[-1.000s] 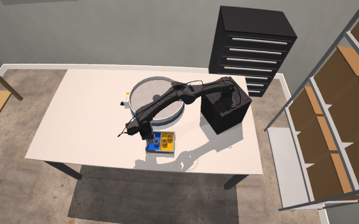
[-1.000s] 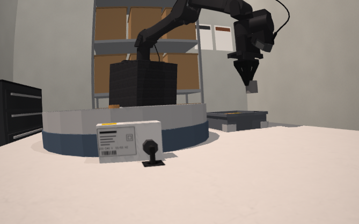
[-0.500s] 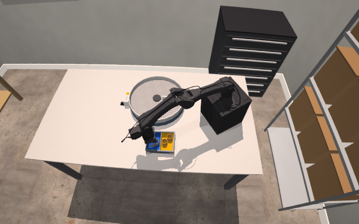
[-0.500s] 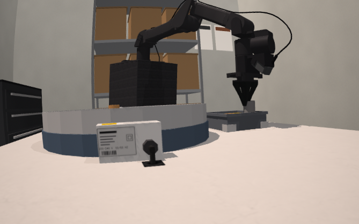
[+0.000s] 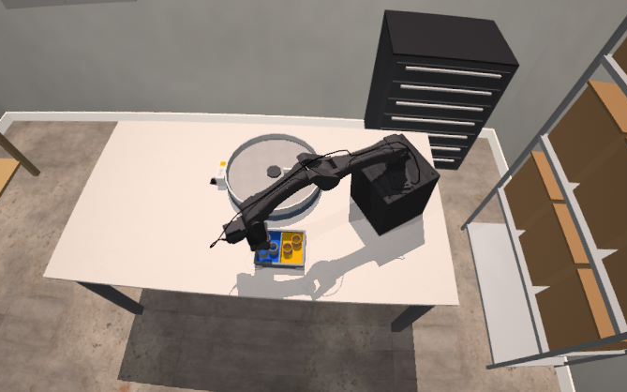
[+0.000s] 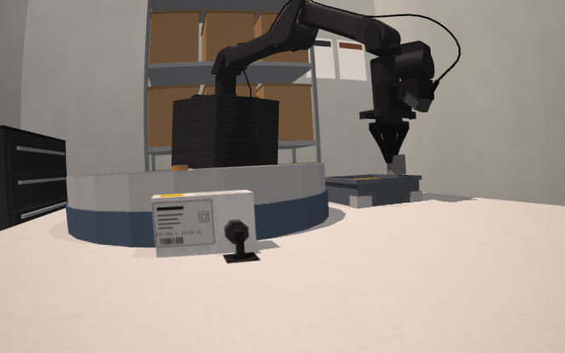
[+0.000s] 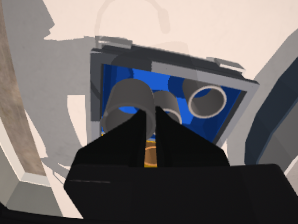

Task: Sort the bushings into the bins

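Observation:
My gripper (image 5: 261,247) (image 6: 389,161) (image 7: 150,113) points down over the blue bin (image 5: 276,237) (image 7: 154,78), shut on the wall of a steel bushing (image 6: 399,165) (image 7: 131,94). The bushing hangs low over the bin, its lower part behind the rim in the exterior view. Two other steel bushings (image 7: 207,101) (image 7: 167,106) stand in the blue bin. In the yellow bin (image 5: 298,256) stand two bronze bushings (image 5: 296,239) (image 5: 287,249). The turntable (image 5: 249,168) (image 6: 113,192) shows the top of a bronze bushing (image 6: 179,167) above its rim; the arm hides part of it in the top view.
The two bins share one grey tray (image 6: 376,193) beside the turntable. A white control box (image 6: 201,223) with a black knob (image 6: 236,231) stands at the turntable's side. The arm's black pedestal (image 5: 388,204) (image 6: 225,131) stands on the other side. A dark hub (image 5: 274,171) is on the turntable.

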You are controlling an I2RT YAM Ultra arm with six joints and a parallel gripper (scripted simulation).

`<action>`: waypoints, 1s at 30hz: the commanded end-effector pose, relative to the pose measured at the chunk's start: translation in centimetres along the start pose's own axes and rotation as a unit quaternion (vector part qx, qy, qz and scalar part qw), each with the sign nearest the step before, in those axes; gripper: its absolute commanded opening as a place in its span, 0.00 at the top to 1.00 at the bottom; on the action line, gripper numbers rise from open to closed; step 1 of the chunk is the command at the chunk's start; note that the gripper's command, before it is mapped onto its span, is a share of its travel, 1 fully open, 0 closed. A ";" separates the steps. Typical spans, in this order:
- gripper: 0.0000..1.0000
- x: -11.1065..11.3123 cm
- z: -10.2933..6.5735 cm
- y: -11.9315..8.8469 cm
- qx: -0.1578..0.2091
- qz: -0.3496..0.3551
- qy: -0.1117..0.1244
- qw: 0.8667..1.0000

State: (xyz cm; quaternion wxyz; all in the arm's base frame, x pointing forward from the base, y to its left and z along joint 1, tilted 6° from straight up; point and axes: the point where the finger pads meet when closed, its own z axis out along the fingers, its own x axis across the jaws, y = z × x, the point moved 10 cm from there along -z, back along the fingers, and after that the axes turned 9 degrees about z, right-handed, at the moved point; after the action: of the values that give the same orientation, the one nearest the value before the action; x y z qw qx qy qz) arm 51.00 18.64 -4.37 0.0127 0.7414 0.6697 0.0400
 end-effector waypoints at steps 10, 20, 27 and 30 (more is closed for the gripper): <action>1.00 0.3 -2.0 1.0 -0.021 0.000 0.007 1.000; 1.00 0.3 -1.9 1.0 -0.021 0.000 0.007 1.000; 1.00 0.1 -0.5 0.7 -0.016 0.001 0.005 1.000; 1.00 0.2 -0.2 0.9 -0.021 0.001 0.007 1.000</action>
State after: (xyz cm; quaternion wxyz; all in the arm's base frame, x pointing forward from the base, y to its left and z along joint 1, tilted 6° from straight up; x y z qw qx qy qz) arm 50.85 18.59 -5.01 0.0108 0.7416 0.6699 0.0355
